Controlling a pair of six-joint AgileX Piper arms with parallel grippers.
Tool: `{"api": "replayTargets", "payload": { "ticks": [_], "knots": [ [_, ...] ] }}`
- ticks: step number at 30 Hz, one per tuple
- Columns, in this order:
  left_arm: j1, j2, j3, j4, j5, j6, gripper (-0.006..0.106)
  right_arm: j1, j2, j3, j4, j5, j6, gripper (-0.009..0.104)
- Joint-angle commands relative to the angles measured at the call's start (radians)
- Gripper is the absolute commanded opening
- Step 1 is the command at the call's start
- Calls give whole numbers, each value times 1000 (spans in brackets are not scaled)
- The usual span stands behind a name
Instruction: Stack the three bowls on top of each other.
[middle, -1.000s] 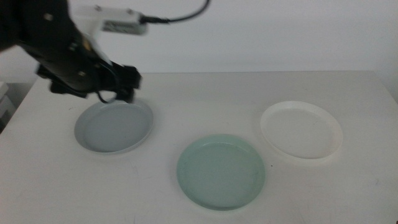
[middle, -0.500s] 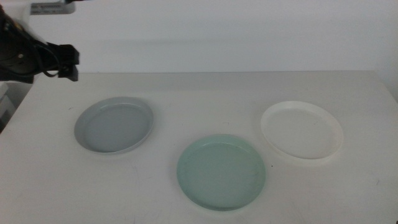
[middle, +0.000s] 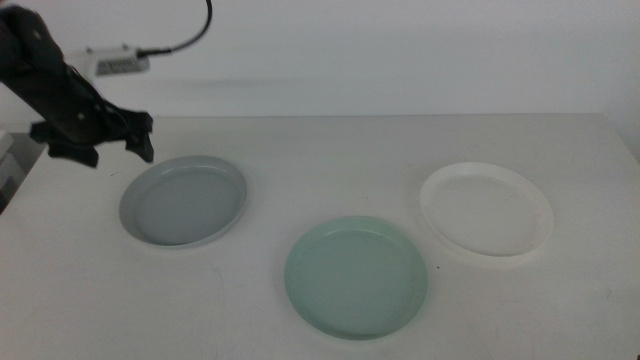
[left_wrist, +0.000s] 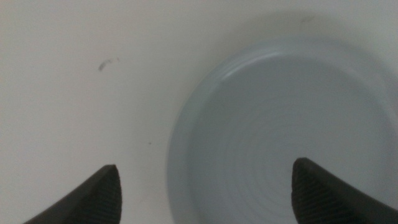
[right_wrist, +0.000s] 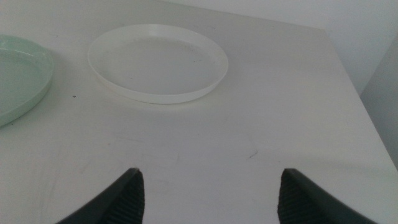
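Observation:
The grey-blue bowl (middle: 185, 200) lies at the table's left, the mint green bowl (middle: 356, 276) at the front middle, and the white bowl (middle: 486, 210) at the right. All three lie apart, none stacked. My left gripper (middle: 118, 152) hovers over the far-left rim of the grey-blue bowl. In the left wrist view it (left_wrist: 205, 167) is open and empty, with its jaws on either side of the bowl's rim (left_wrist: 180, 143). My right gripper (right_wrist: 211, 173) is open and empty, out of the middle view. It faces the white bowl (right_wrist: 158, 59) and an edge of the mint green bowl (right_wrist: 15, 74).
The white table (middle: 330, 150) ends at a pale wall behind. Its right edge (right_wrist: 348, 74) runs close past the white bowl. The left arm's cable (middle: 190, 35) loops above the table's back left.
The left arm pulled away from the grey-blue bowl's far rim to the upper left. It has since come back down to the bowl's far-left rim. The bowls have not moved.

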Motion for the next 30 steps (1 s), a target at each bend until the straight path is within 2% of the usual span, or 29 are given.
{"api": "replayTargets", "payload": {
  "ticks": [1, 10, 13, 16, 19, 27, 28, 30],
  "knots": [
    [3, -15, -44, -25, -21, 1, 105, -4, -27, -3, -3, -75, -8, 55],
    [3, 107, -45, -17, -30, 1, 104, -4, -27, -3, -3, -75, -8, 55],
    [3, 135, -45, -27, -34, 1, 100, -4, -27, -3, -3, -75, -8, 55],
    [3, 153, -50, -34, -32, 2, 90, -4, -27, -3, -3, -75, -8, 55],
    [3, 158, -50, -35, -25, 2, 71, -4, -27, -3, -3, -75, -8, 55],
    [3, 158, -50, 11, -25, -2, 6, -4, -27, -3, -3, -75, -8, 55],
    [3, 158, -50, 18, -24, -4, 0, -4, -27, -3, -3, -75, -8, 55],
    [3, 149, -50, 35, -13, -11, 0, -4, -27, -3, -3, -75, -8, 55]
  ]
}}
